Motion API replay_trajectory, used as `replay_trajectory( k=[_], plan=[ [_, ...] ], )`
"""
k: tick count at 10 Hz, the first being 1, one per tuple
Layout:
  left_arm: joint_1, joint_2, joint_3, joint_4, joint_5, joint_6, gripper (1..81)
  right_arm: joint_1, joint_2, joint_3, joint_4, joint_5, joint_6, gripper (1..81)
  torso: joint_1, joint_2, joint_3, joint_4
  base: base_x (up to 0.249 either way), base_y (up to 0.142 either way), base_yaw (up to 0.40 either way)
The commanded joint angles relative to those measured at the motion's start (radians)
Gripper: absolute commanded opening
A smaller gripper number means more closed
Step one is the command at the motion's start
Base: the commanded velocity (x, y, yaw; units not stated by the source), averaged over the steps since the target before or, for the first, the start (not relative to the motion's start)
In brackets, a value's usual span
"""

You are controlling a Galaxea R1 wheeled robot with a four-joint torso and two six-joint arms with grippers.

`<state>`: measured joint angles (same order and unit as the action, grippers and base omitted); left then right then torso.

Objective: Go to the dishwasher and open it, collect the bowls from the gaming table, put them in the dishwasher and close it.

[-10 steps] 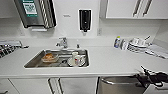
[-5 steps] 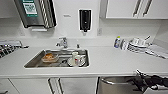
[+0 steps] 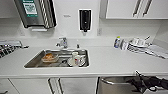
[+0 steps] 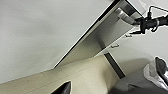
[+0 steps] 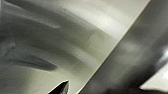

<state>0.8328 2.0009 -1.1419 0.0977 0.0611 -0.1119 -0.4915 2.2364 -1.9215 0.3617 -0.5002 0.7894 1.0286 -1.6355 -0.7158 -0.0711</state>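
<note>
The dishwasher (image 3: 115, 87) sits under the counter at the lower right, with a brushed-steel front and a bar handle (image 3: 108, 81) along its top edge. My right gripper (image 3: 137, 80) is at the right part of that handle. In the left wrist view the same gripper (image 4: 139, 22) sits against the handle's end (image 4: 122, 13), and the dishwasher's front (image 4: 110, 28) hangs below the counter's underside. Brushed steel (image 5: 75, 37) lies very close in the right wrist view. The bowls and the gaming table are out of view.
A steel sink (image 3: 35, 62) in the white counter (image 3: 112, 62) holds a mug, a plate and a dish. Stacked dishes (image 3: 137, 45) and a bottle stand at the back right. White cabinet doors (image 3: 75, 86) lie left of the dishwasher. A soap dispenser (image 3: 85, 20) hangs on the wall.
My right arm has dropped slightly toward the dishwasher's handle. The counter and sink look the same.
</note>
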Motion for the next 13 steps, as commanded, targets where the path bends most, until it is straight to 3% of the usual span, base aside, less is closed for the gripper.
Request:
replay_trajectory(
  k=[1, 3, 8, 13],
  plan=[
    [-0.097, -0.026, 0.025, 0.011, 0.016, 0.0, 81.1, 0.034, -0.022, -0.03, -0.01, -0.058, -0.007, 81.1, 0.0, 0.0, 0.0, 0.0, 0.0, 0.0, 0.0],
    [-0.097, -0.023, 0.025, 0.011, 0.016, 0.0, 81.1, -0.014, -0.022, -0.022, -0.009, -0.058, -0.07, 81.1, 0.0, 0.0, 0.001, 0.0, 0.0, 0.0, 0.0],
    [-0.093, -0.017, 0.025, 0.013, 0.017, 0.001, 81.1, -0.092, -0.038, -0.008, 0.0, -0.055, -0.15, 81.1, 0.0, -0.001, 0.003, 0.0, 0.0, 0.0, 0.0],
    [-0.08, -0.013, 0.002, 0.013, 0.016, 0.001, 81.1, -0.195, -0.047, -0.007, 0.032, -0.041, -0.269, 81.1, 0.0, -0.001, 0.004, 0.0, 0.0, 0.0, 0.0]
  ],
)
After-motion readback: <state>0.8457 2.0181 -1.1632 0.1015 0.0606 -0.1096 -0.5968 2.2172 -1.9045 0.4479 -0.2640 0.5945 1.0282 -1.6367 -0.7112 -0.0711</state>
